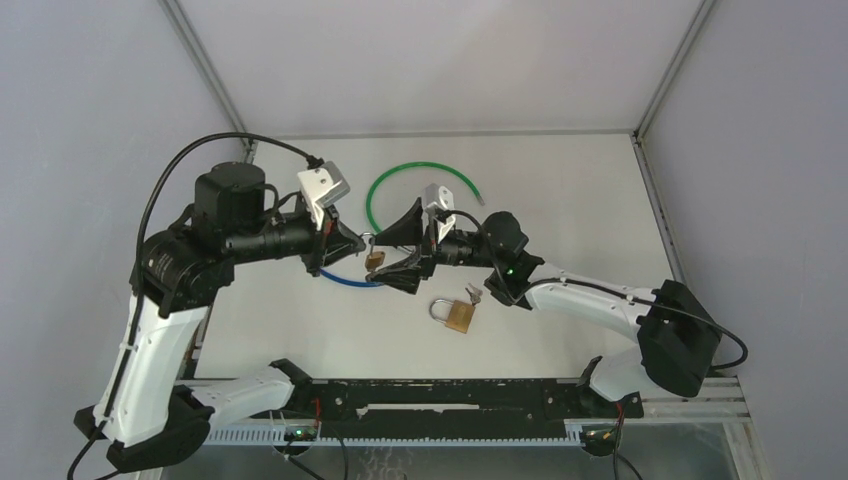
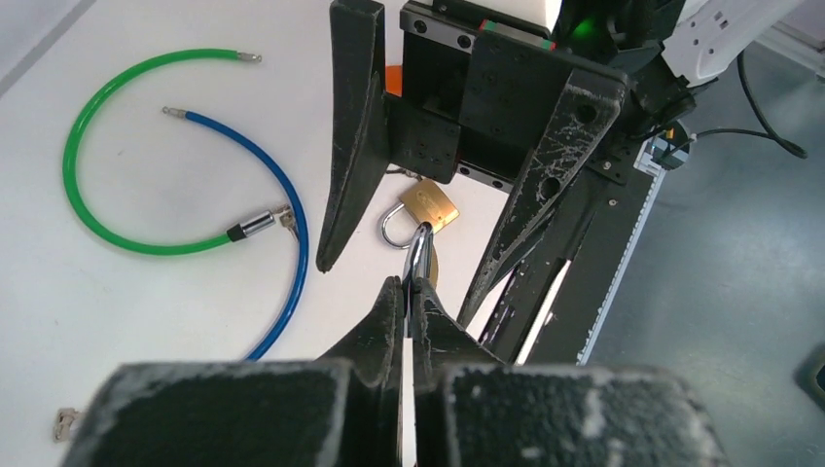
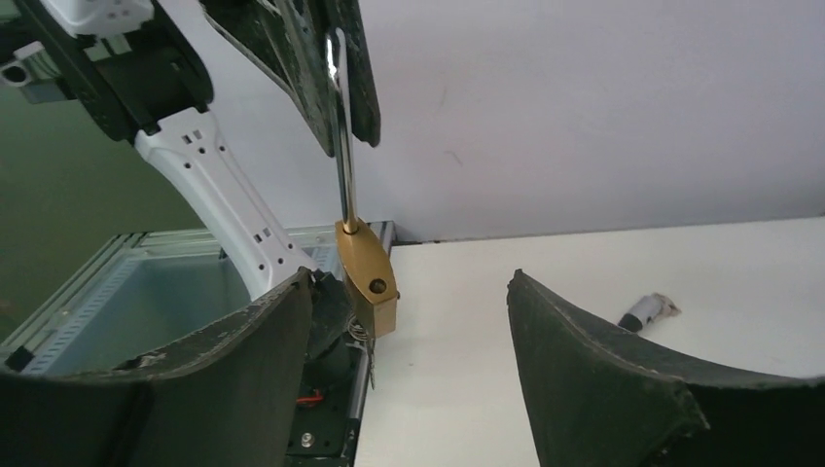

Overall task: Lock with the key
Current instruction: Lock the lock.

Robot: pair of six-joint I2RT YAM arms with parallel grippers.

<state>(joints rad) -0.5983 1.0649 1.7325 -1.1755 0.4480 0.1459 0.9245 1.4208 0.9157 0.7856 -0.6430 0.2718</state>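
Closest to the lens, the left tool is clenched on the steel shackle of a small brass padlock. It pinches the bow flat between its tips, so the body hangs straight below them, clear of the counter. Facing it tip to tip, the right tool is spread wide with nothing in it. One of its fingers stands on either side of the hanging body, and neither touches it.

I judge the step in hand to be presenting the lock: the left tool steadies it while the right lines up on the body or the keyway. A thin wire ring shows under the body, but I cannot tell whether a key sits in the lock. A second padlock lies on the counter behind and below the right tool's tips, with keys just beside it. The next move likely calls for a square, gentle closure, since the lock hangs from one pinch and could swing or twist.

Both tools' fingers are black, wedge-shaped and scuffed pale. The brass is smooth with rounded shoulders, and the shackle is polished and probably slippery. A green cable and a blue cable, glossy-sheathed with metal ends, curve off to either side of the meeting tips.
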